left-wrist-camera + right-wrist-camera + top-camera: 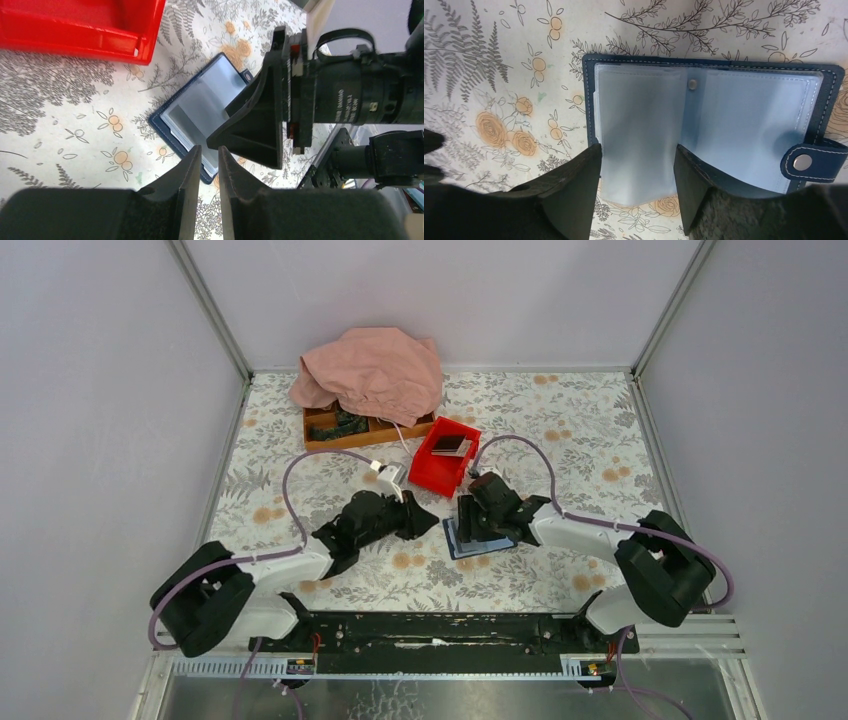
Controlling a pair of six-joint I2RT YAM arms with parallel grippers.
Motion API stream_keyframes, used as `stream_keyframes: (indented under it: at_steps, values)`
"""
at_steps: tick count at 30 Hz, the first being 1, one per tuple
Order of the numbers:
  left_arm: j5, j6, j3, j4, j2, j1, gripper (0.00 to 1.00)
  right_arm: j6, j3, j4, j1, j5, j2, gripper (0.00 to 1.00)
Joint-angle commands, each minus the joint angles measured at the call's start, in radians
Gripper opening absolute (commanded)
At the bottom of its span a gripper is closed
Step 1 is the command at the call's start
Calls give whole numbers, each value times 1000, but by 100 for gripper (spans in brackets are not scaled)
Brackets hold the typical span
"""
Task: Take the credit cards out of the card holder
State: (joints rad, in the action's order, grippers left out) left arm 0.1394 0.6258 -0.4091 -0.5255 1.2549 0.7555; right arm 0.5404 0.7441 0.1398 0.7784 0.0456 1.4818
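The card holder [724, 110] lies open on the flowered table, dark blue outside with pale blue clear sleeves and a snap tab at its right. A pale grey sheet [639, 175], a sleeve or one of the credit cards, I cannot tell which, sticks out past its near edge. My right gripper [636, 150] is open, one finger at each side of that sheet. My left gripper [210, 152] sits just left of the holder [200, 110], jaws a narrow gap apart with nothing between them. Two cards [450, 443] lie in the red bin [428, 472].
The red bin [80, 25] stands just behind the holder. Further back is a wooden tray [330, 436] half covered by a pink cloth [370, 370]. A small white plug [392, 475] is fixed to my left wrist. My right gripper [468, 530] is directly over the holder [462, 550].
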Motion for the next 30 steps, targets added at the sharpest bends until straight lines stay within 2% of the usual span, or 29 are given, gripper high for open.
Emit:
stream_keyframes:
  at_steps: [1, 9, 12, 14, 30]
  values:
    - [70, 78, 24, -197, 73, -5, 26, 36, -40, -92, -40, -103, -50, 61]
    - [11, 60, -7, -185, 174, 15, 18, 48, -93, -135, -91, -155, -99, 60]
    - [6, 65, -25, -193, 225, 29, 5, 51, -104, -147, -103, -172, -109, 60]
    - [6, 72, -42, -200, 256, 40, 0, 49, -106, -147, -106, -178, -110, 59]
    - [20, 80, -222, -176, 470, 101, 0, 46, -148, -165, -157, -224, -171, 60]
